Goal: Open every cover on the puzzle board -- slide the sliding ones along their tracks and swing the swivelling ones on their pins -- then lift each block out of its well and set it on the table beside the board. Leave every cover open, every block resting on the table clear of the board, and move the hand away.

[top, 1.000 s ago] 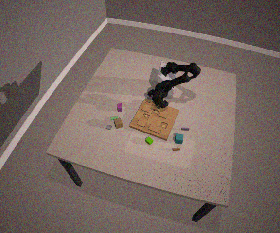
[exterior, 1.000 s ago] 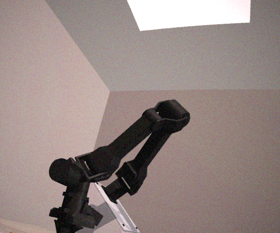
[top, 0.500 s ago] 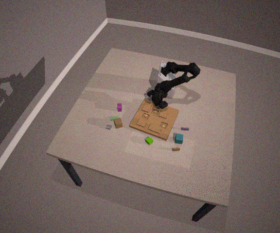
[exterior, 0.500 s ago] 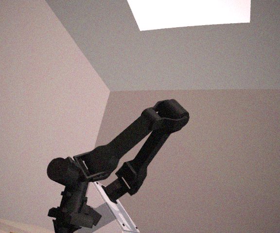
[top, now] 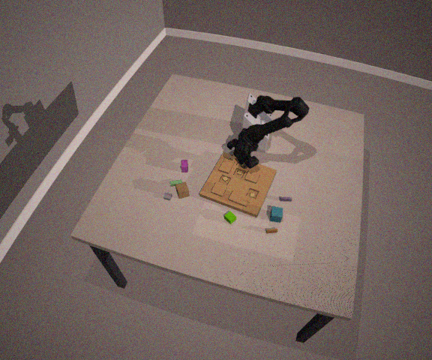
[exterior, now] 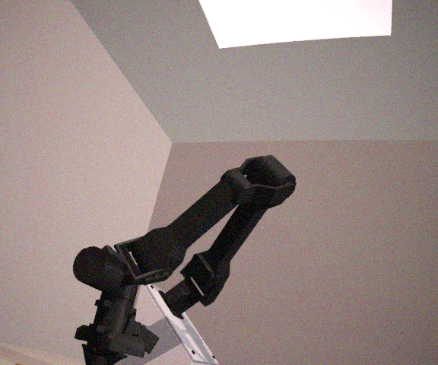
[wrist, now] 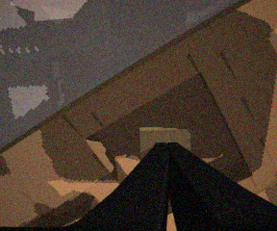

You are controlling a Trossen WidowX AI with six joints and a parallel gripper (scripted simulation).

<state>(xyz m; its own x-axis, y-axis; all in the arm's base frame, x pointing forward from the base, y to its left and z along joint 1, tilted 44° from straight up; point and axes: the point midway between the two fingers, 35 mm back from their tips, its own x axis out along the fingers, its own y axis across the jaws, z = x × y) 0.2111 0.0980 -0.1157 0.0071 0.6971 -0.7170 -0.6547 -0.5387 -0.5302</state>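
Note:
The wooden puzzle board [top: 208, 193] [wrist: 124, 89] lies on the table in front of the arm. My gripper [wrist: 165, 153] is shut and points down over the board's arm-side edge; the hand hides its tips in the top view. Just beyond the tips in the wrist view is a small olive-grey piece [wrist: 150, 137] in shadow; whether it is a block or a knob, I cannot tell. Three small openings [top: 224, 178] [top: 240, 172] [top: 253, 193] show pale insides. Flat square covers or panels [top: 219, 188] [top: 252, 177] lie between them; their state is unclear.
Left of the board are a magenta block [top: 184, 166], green bar [top: 175, 182], brown block [top: 182, 190] and small grey piece [top: 167, 196]. A lime block [top: 230, 217] lies in front. At the right are a teal block [top: 276, 214], purple bar [top: 285, 199] and orange bar [top: 271, 230].

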